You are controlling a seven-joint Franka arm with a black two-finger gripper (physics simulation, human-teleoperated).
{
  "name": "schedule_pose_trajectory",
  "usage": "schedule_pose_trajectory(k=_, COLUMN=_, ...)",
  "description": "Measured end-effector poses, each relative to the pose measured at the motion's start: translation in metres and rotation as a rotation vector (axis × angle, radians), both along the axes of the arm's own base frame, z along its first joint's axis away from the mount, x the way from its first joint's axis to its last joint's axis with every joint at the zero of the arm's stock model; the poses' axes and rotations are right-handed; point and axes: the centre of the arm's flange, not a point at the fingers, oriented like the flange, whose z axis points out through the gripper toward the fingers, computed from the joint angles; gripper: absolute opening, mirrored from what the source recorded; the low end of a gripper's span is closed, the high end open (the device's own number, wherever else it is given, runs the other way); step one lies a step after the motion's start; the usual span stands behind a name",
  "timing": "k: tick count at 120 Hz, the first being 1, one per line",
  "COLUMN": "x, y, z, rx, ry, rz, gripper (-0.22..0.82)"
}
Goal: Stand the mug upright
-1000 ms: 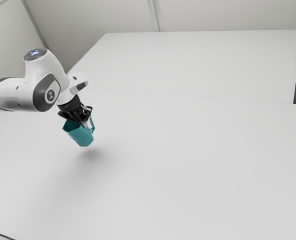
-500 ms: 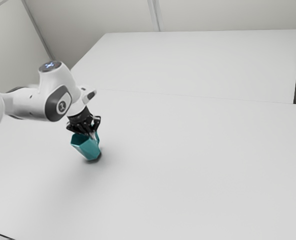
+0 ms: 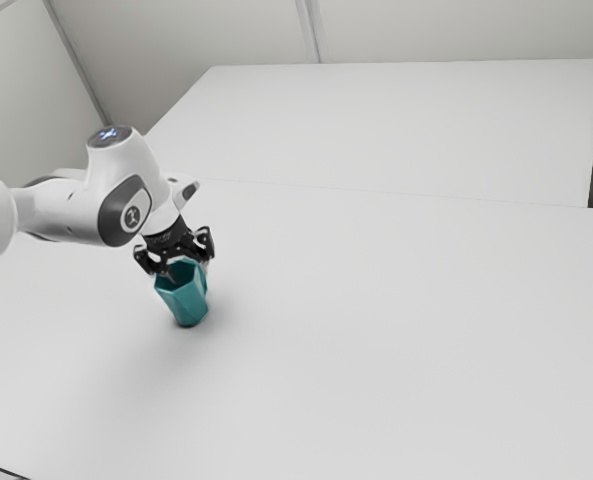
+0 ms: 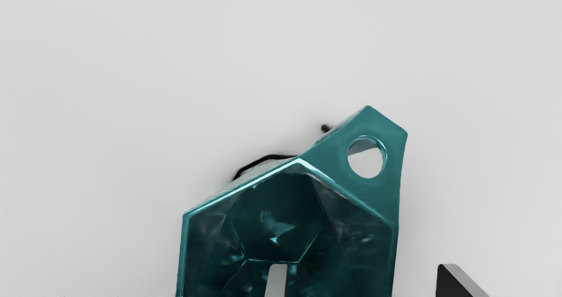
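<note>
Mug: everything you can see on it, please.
Teal, glossy, faceted mug, hexagonal mouth facing up, flat handle with a round hole. It stands base-down on the table, perhaps leaning slightly. The gripper is open: one finger is over or in the mouth, the other outside, clear of the wall. Inner finger contact is unclear.

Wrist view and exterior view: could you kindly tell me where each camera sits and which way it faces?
Wrist: on the arm's end, facing the table and into the mug; two fingers show.
Exterior: at the arm's side, facing down across the table; arm and fingers show.
Shared: mug, fingers, table.
</note>
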Motion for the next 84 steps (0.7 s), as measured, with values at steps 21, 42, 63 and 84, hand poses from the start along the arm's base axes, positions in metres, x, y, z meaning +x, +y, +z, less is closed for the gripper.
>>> schedule_pose_trajectory(k=21, x=-0.004, y=-0.005, z=0.034, rx=0.001, ry=-0.037, rz=0.008, gripper=0.48)
schedule_pose_trajectory(k=42, x=0.000, y=-0.025, z=0.075, rx=0.001, ry=-0.059, rz=-0.016, gripper=0.55)
schedule_pose_trajectory(k=63, x=0.019, y=-0.046, z=0.143, rx=0.017, ry=-0.100, rz=-0.099, gripper=0.58)
schedule_pose_trajectory(k=84, x=0.022, y=-0.074, z=0.211, rx=0.068, ry=-0.100, rz=-0.213, gripper=0.59)
